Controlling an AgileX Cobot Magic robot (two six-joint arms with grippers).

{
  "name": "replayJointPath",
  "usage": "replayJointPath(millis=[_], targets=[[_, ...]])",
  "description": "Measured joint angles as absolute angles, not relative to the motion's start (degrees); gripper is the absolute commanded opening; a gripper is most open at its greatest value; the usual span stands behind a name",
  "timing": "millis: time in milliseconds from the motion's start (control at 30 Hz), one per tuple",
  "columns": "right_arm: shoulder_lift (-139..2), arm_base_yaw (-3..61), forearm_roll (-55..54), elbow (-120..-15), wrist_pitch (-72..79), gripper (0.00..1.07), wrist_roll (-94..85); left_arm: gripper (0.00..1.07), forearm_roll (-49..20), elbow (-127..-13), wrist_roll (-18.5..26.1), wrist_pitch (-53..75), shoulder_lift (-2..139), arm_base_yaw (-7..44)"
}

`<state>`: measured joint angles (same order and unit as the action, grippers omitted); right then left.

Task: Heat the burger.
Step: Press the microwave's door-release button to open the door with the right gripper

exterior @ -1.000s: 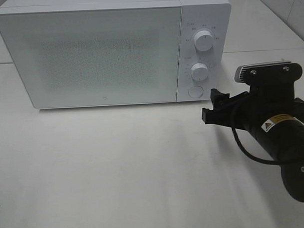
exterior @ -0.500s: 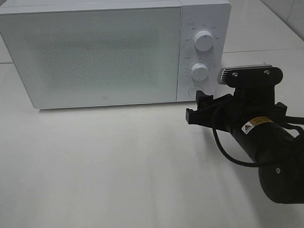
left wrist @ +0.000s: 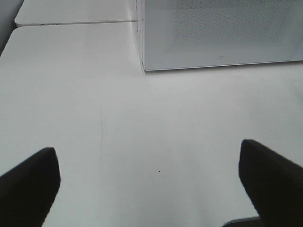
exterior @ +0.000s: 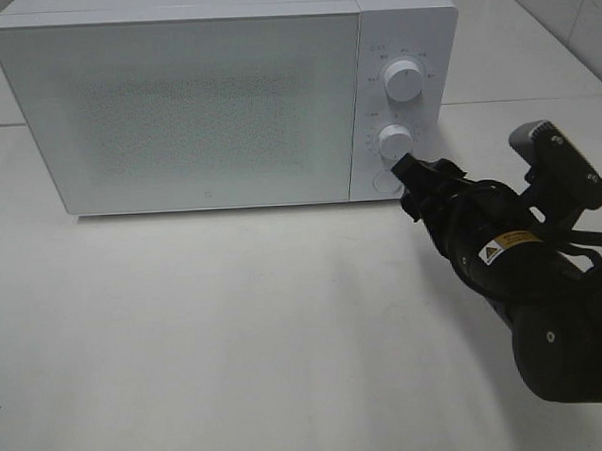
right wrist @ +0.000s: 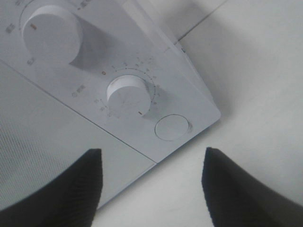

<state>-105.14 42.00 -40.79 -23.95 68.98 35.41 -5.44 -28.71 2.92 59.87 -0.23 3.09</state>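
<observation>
Right pincer (exterior: pixel 410 170), fingers apart and gripping nothing, points at the control panel of the white microwave (exterior: pixel 208 100), near the round button (right wrist: pixel 171 127) below the lower dial (right wrist: pixel 129 93). Left pincer (left wrist: pixel 147 147) hangs spread wide above the counter (exterior: pixel 235 327). The microwave door is shut; where the burger lies cannot be told.

1. The left tool (left wrist: pixel 147 151) is hanging over the white worktop (left wrist: pixel 71 85), its two dark fingers (left wrist: pixel 28 184) standing wide apart.
2. A white microwave (left wrist: pixel 218 33) is sitting on the worktop beyond, its speckled door facing the camera.
3. A seam (left wrist: pixel 75 22) is running across the worktop beside the microwave.
4. A tiny dark speck (left wrist: pixel 159 171) is lying on the worktop between the fingers.
</observation>
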Motion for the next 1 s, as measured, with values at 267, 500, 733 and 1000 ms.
replayJointPath(millis=[267,500,733,1000], targets=[[-105.1,42.0,-40.9,-23.9,68.9,0.36,66.2,0.97,-5.4,-28.7,2.9,59.9,-0.2,3.1],[-105.1,42.0,-41.1,-23.9,64.5,0.11,78.0,0.97,-5.4,-28.7,2.9,59.9,-0.2,3.1],[-105.3,42.0,-41.2,-24.1,62.6,0.0,81.1,0.97,-5.4,-28.7,2.9,59.9,-0.2,3.1],[-109.6,42.0,-41.5,-28.8,60.9,0.0,81.1,0.97,-5.4,-28.7,2.9,59.9,-0.2,3.1]])
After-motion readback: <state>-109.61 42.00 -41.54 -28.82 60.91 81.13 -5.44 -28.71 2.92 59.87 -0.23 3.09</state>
